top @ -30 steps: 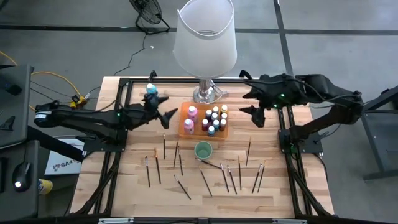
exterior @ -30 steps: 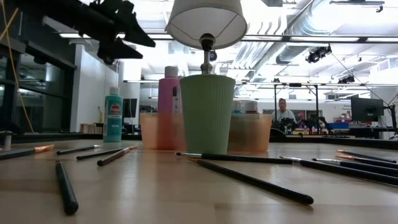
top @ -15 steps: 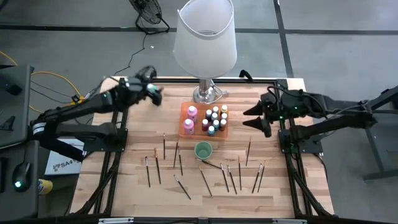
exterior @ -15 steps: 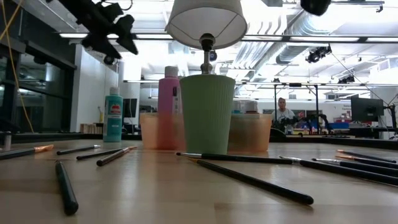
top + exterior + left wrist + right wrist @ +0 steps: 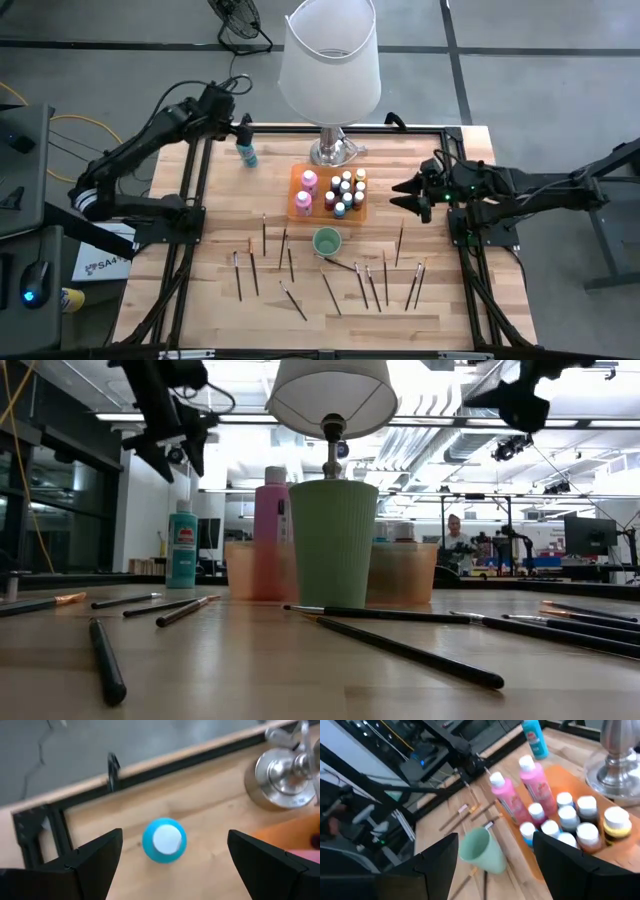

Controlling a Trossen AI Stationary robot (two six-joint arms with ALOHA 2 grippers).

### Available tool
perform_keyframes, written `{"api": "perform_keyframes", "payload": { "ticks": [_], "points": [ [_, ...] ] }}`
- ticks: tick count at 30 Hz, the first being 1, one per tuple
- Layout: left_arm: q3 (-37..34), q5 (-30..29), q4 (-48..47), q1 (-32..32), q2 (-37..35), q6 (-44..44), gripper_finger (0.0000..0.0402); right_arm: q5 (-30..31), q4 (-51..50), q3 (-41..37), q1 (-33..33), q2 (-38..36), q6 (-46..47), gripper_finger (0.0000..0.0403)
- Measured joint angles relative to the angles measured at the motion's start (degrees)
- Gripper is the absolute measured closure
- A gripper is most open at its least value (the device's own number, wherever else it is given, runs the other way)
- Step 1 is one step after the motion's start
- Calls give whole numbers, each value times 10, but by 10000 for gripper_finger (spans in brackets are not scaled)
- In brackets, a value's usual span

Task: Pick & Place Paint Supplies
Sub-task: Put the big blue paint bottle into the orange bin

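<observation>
On the wooden tabletop (image 5: pixel 210 270), a teal bottle (image 5: pixel 246 152) stands upright near the far-left corner. The left hand (image 5: pixel 237 127) hangs directly above it, fingers spread and empty; the right hand (image 5: pixel 408 195) waits open, well apart.

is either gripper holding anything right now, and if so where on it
Nothing is held. The left gripper hangs open above the teal bottle, jaws either side of its cap, not touching. The right gripper is open and empty beside the orange tray.
</observation>
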Motion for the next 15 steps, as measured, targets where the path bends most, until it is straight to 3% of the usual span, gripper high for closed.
{"api": "perform_keyframes", "payload": {
  "ticks": [5, 9, 12, 15],
  "points": [
    [29, 14, -46, -1, 47, -3, 48, -49, -10, -32, 0, -1, -51, 153],
    [31, 15, -52, -1, 69, -3, 48, -38, 9, -31, 0, 14, -32, 153],
    [31, 15, -51, -1, 79, -7, 48, -9, 17, -32, 1, 14, -82, 153],
    [31, 16, -50, -1, 88, -7, 48, -21, 29, -35, 11, 10, -159, 153]
  ]
}}
